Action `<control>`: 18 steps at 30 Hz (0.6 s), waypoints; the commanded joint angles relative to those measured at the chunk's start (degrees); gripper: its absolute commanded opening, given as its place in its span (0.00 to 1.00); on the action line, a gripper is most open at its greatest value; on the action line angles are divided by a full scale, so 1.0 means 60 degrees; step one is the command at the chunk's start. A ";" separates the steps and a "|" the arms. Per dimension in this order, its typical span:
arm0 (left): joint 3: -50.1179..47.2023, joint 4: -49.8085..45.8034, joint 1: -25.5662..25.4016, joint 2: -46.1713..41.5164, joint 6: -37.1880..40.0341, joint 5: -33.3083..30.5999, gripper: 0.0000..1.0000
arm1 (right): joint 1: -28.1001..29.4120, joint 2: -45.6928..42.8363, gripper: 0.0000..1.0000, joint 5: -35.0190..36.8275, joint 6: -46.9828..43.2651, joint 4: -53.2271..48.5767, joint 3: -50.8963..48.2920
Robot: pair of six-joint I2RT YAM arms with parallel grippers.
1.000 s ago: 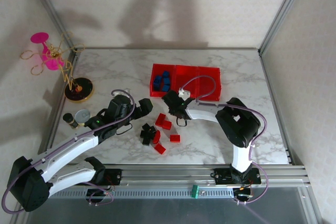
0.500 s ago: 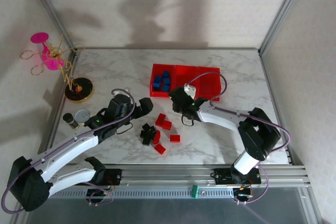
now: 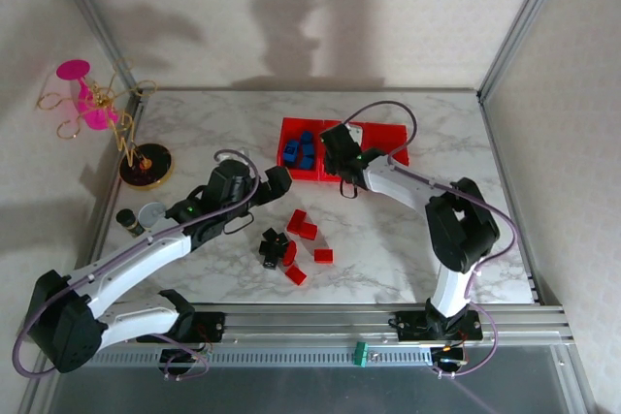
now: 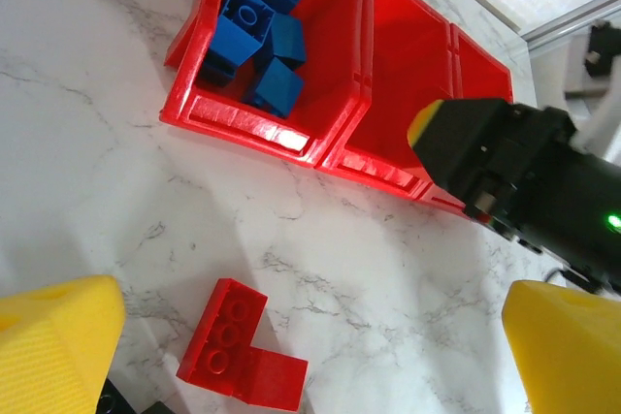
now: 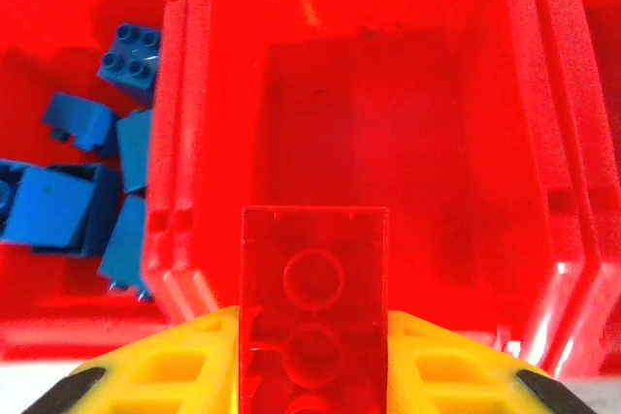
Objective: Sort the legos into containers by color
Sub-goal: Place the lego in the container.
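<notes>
Since our right gripper (image 5: 313,332) has its jaws clamped on a red brick (image 5: 313,259) over the near wall of the middle bin (image 5: 388,113), we judge an early release could bounce it off that rim onto the surface (image 3: 408,230).

Your right gripper (image 3: 335,145), a red brick (image 5: 313,278) pinched between its fingers, leaves the spot beside the loose bricks (image 3: 308,231) and arrives above the middle bin (image 5: 388,123), arm stretching out behind; your left gripper (image 3: 277,182) edges forward toward the bins (image 4: 247,123).
</notes>
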 commanded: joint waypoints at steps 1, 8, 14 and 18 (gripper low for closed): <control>0.0409 0.0176 0.0003 0.0186 0.0289 -0.0334 1.00 | -0.0311 0.0658 0.29 0.0099 -0.0692 0.0087 0.0681; 0.0587 0.0208 0.0221 0.0481 0.0473 -0.0381 1.00 | -0.0652 0.1832 0.30 0.0040 -0.1104 0.0316 0.1602; 0.0551 0.0163 0.0369 0.0470 0.0590 -0.0261 1.00 | -0.0701 0.1891 0.42 0.0034 -0.1164 0.0247 0.1804; 0.0369 0.0080 0.0468 0.0299 0.0592 -0.0225 0.99 | -0.0690 0.1413 0.50 0.0054 -0.1207 0.0305 0.1483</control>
